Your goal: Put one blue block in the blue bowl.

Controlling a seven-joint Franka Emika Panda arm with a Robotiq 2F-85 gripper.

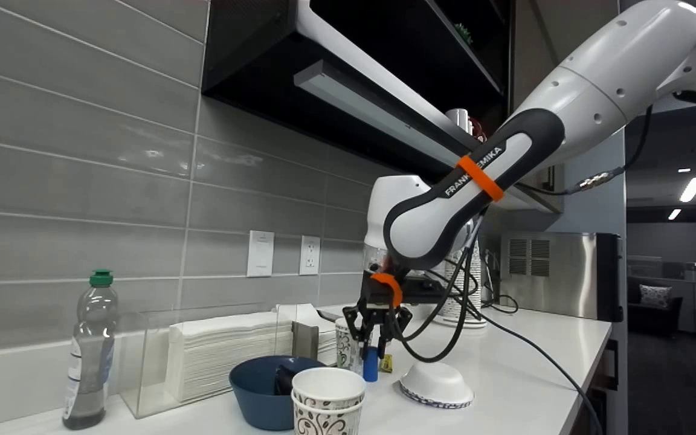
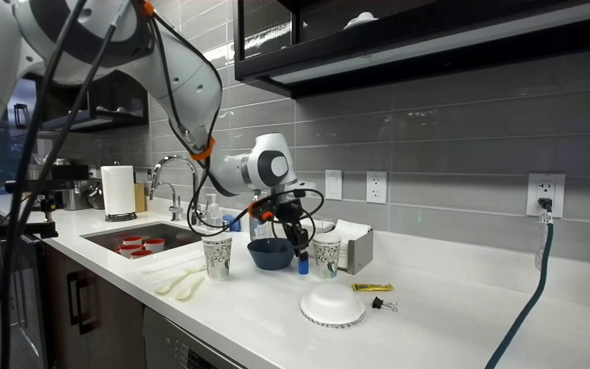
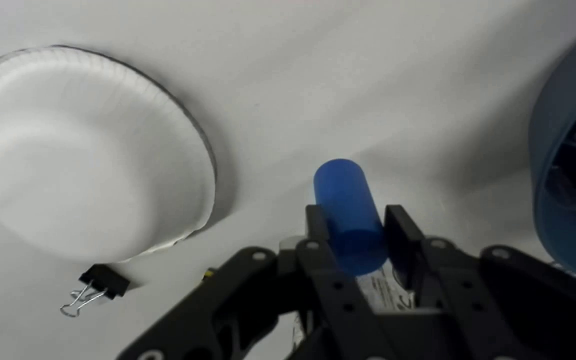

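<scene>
The blue block point(image 3: 348, 210) stands upright between the two fingers of my gripper point(image 3: 355, 217) in the wrist view. Both fingers lie against its sides near its upper end, and my gripper is shut on it. The block also shows in both exterior views point(image 1: 371, 365) point(image 2: 303, 265), just above or on the counter; I cannot tell which. The dark blue bowl point(image 1: 248, 396) is beside my gripper and apart from it, with a black item inside. It also shows in an exterior view point(image 2: 270, 255) and at the right edge of the wrist view point(image 3: 553, 130), partly cut off.
A white patterned cup point(image 2: 327, 260) stands close beside the block. Stacked cups point(image 1: 327, 417) stand near the bowl. A white ribbed dish point(image 3: 83, 155) lies upside down, with a binder clip point(image 3: 105, 281) and yellow packet point(image 2: 372, 287) nearby. A napkin holder point(image 1: 227, 350) stands against the wall.
</scene>
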